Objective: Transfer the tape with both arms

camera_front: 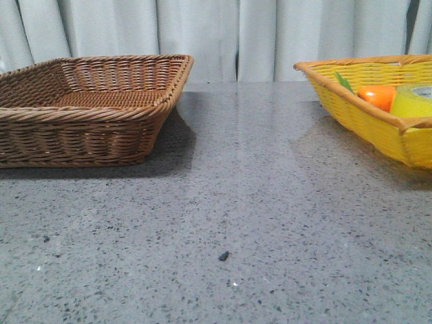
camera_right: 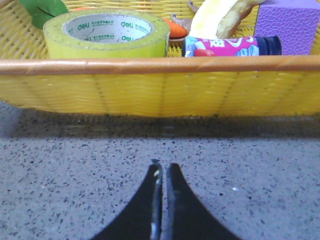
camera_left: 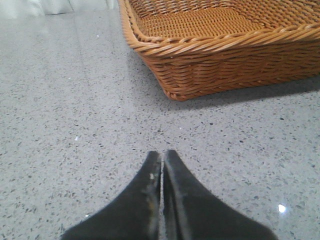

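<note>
Nothing is looking started yet: the tape (camera_right: 106, 33) is lying in the yellow basket (camera_right: 150, 90) at upper left of the right wrist view. Both the right gripper (camera_right: 162, 172) and left gripper (camera_left: 163, 160) are sitting pinched together, holding nothing, with the brown basket (camera_left: 225, 65) waiting.

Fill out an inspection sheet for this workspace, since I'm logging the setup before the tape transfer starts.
Surface: grey speckled table, one small dark speck near the front.
Job's things: tape lying flat in the yellow basket; brown wicker basket holds nothing seen.
Clutter: in the yellow basket, an orange carrot-like item, a small bottle, a purple block, a pale yellow item.
Grippers: left tool shut, holding nothing, facing the brown basket; right tool shut, holding nothing, facing the yellow basket.
Cables: nothing seen.
Surroundings: pale curtain behind the table.
</note>
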You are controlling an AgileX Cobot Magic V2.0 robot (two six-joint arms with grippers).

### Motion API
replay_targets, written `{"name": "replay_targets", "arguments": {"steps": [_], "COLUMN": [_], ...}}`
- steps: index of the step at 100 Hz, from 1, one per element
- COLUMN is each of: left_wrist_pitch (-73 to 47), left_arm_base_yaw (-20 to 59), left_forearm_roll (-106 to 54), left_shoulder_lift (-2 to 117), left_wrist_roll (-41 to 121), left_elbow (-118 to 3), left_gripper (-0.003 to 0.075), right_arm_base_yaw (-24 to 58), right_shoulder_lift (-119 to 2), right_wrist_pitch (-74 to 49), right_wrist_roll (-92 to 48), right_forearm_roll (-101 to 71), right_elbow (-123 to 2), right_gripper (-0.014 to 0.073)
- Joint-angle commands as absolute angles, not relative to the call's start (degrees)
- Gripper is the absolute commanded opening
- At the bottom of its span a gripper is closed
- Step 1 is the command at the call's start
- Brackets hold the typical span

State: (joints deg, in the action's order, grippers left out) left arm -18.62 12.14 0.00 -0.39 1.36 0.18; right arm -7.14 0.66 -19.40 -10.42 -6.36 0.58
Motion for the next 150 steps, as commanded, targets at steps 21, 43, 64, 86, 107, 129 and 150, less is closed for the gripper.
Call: {"name": "replay_targets", "arguments": {"steps": [21,43,64,86,107,129,150], "left_wrist_pitch": [-15.04,-14.76,-12.97,-8.58,-6.21,-2.29,-2.06], "left_arm_base_yaw": [11.99,11.99,11.99,11.99,11.99,11.99,11.99], "left_forearm_roll": [0.00,0.00,0.00,1.51,1.04,-4.08,-4.19], "left_shoulder_lift": [-2.05,-2.05,-2.05,-2.05,-2.05,-2.05,-2.05], "left_wrist_roll": [0.66,0.66,0.66,0.66,0.66,0.66,0.66], "left_elbow": [0.77,0.77,0.77,0.77,0.77,0.77,0.77], "left_gripper": [-0.0021,-0.0021,-0.0021,-0.0021,-0.0021,-0.0021,-0.0021], "right_arm_base_yaw": [-7.17,-7.17,-7.17,-7.17,-7.17,-7.17,-7.17], "right_shoulder_lift": [1.79,1.79,1.79,1.79,1.79,1.79,1.79], "right_wrist_pitch": [-18.57,-18.57,-18.57,-18.57,-18.57,-18.19,-11.10], "right_wrist_roll": [-10.62,-10.62,-10.62,-10.62,-10.62,-10.62,-10.62], "right_forearm_roll": [-6.75,-6.75,-6.75,-6.54,-6.54,-6.54,-7.08], "right_elbow": [1.77,1.77,1.77,1.77,1.77,1.77,1.77], "right_gripper": [-0.0066,-0.0066,-0.0066,-0.0066,-0.0066,-0.0066,-0.0066]}}
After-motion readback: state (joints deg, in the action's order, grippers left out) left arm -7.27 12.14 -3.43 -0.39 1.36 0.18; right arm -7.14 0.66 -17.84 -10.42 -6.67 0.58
